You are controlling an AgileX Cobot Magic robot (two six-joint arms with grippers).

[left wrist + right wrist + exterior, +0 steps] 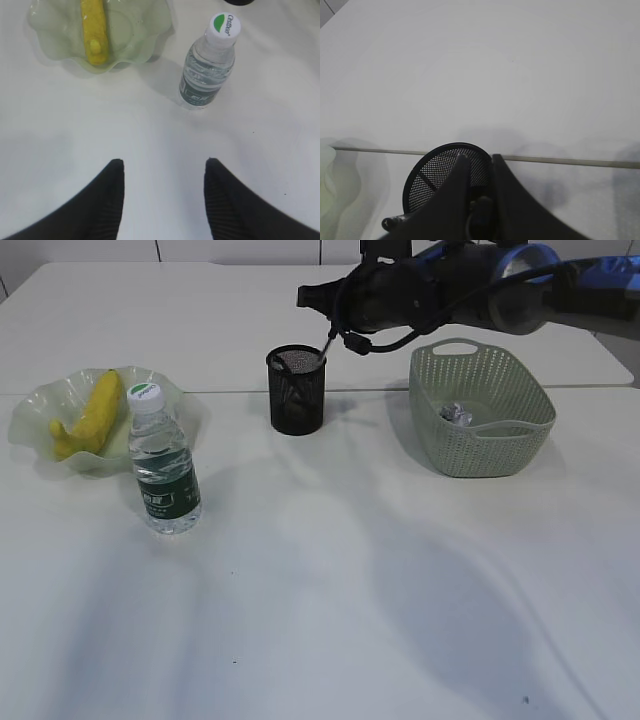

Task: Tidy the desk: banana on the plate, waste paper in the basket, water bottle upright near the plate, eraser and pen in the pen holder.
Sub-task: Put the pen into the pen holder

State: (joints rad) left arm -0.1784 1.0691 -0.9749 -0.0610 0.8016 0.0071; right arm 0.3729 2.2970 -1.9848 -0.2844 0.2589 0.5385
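Note:
My right gripper (338, 336) hovers just above the black mesh pen holder (296, 405), shut on a thin dark pen (320, 350) that slants down into the holder. In the right wrist view the fingers (476, 158) are nearly together over the holder (427, 172), with the pen (481, 207) between them. The banana (97, 412) lies on the pale green plate (35, 405). The water bottle (163, 465) stands upright beside the plate. The crumpled waste paper (457, 415) lies in the basket (480, 455). My left gripper (162, 162) is open and empty above bare table, short of the bottle (206, 70). The eraser is not visible.
The banana (94, 25) and plate (145, 30) also show at the top of the left wrist view. A seam between two white tabletops (570, 161) runs behind the holder. The right arm reaches across above the basket.

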